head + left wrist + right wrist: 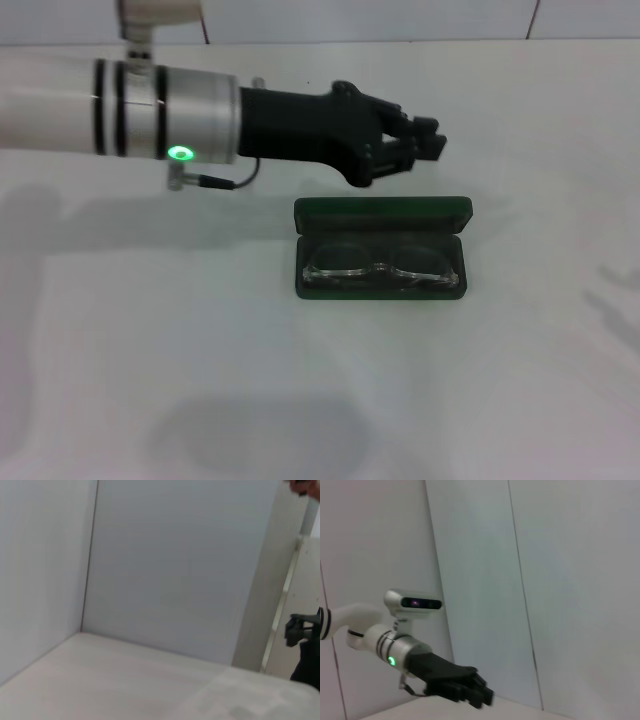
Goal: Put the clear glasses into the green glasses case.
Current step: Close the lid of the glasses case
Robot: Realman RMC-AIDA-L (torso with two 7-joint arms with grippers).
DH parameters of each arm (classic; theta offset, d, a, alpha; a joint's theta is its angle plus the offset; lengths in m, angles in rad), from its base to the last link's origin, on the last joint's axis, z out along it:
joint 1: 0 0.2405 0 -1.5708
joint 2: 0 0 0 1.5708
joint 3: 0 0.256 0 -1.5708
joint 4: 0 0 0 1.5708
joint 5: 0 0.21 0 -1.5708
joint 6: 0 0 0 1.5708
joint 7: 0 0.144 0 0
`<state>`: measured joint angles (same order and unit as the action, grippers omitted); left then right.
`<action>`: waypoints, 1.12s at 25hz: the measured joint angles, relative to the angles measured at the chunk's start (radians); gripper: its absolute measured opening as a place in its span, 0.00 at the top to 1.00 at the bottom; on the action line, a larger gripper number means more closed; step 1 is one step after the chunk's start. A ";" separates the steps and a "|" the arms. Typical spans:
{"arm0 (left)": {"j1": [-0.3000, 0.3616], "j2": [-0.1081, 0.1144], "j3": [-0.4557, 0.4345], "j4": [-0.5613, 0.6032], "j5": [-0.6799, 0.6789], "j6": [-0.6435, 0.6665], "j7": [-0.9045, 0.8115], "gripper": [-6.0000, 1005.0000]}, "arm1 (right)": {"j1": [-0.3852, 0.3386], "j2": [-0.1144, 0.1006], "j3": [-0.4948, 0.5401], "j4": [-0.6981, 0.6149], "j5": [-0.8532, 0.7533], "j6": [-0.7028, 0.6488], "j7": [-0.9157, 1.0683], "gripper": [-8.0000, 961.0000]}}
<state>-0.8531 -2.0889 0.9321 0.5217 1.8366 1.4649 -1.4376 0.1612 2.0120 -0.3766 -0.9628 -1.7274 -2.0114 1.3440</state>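
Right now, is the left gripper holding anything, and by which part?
Nothing: the left gripper hovers empty behind the open dark green glasses case; the transparent-framed clear glasses lie inside.

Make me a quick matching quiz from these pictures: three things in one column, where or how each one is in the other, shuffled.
Things:
1. clear glasses
2. green glasses case
3. left gripper

States:
A. lying open on the white table
B. held in the air beyond the case's lid
C. lying inside the case

Pairs: 1-C, 2-A, 3-B
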 joint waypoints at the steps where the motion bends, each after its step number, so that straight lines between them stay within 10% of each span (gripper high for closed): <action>1: -0.010 -0.001 0.013 -0.015 -0.001 -0.021 0.001 0.80 | 0.004 0.000 0.001 0.043 -0.019 0.000 -0.017 0.68; 28: -0.036 0.001 0.167 -0.099 0.021 -0.288 -0.081 0.81 | 0.011 -0.006 -0.007 0.194 -0.033 0.040 -0.134 0.49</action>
<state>-0.8895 -2.0877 1.0988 0.4224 1.8578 1.1768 -1.5187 0.1718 2.0055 -0.3835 -0.7684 -1.7603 -1.9718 1.2097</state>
